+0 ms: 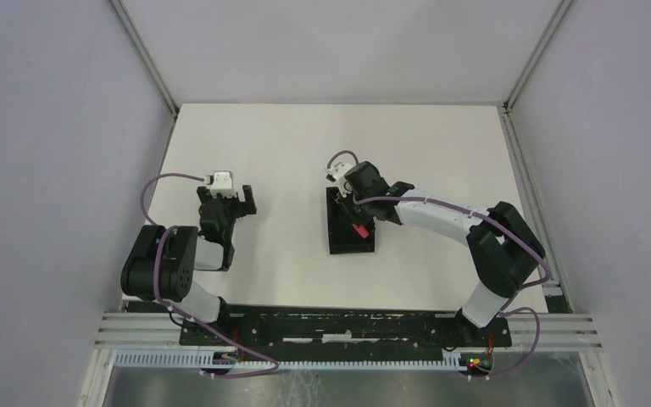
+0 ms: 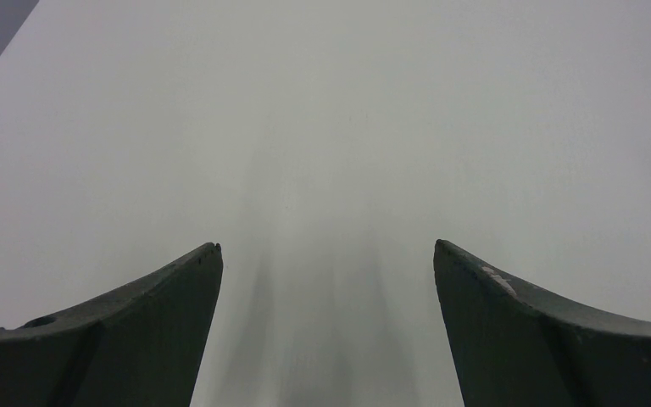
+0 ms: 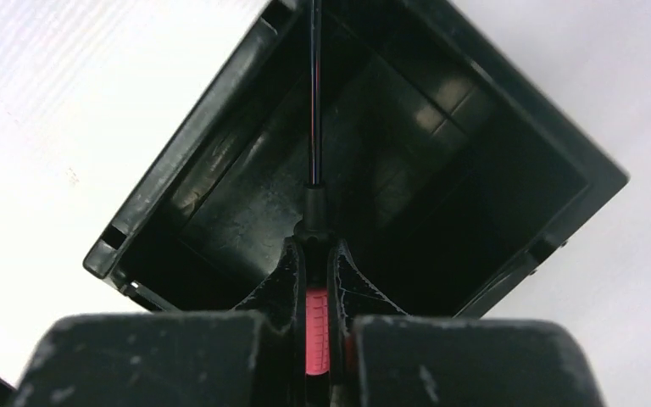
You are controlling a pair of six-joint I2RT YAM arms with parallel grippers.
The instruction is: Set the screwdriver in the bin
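1 screwdriver [image 3: 316, 329] clamped in right gripper [image 3: 315, 248]; shaft over bin [image 3: 178, 161].

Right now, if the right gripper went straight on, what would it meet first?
Likely the bin: the right gripper points into it, the held screwdriver leading; depth is unclear.

A white table [image 1: 288, 140] carries a black bin [image 1: 346, 244] a little right of centre, its long side running away from the arm bases. The right arm bends in from the right, and the right gripper [image 1: 354, 217] hangs over the bin's middle. The red handle of the screwdriver [image 1: 358, 231] shows just below it, within the bin's outline. The left gripper [image 1: 234, 198] sits well apart to the left, low over bare table, its fingers spread.
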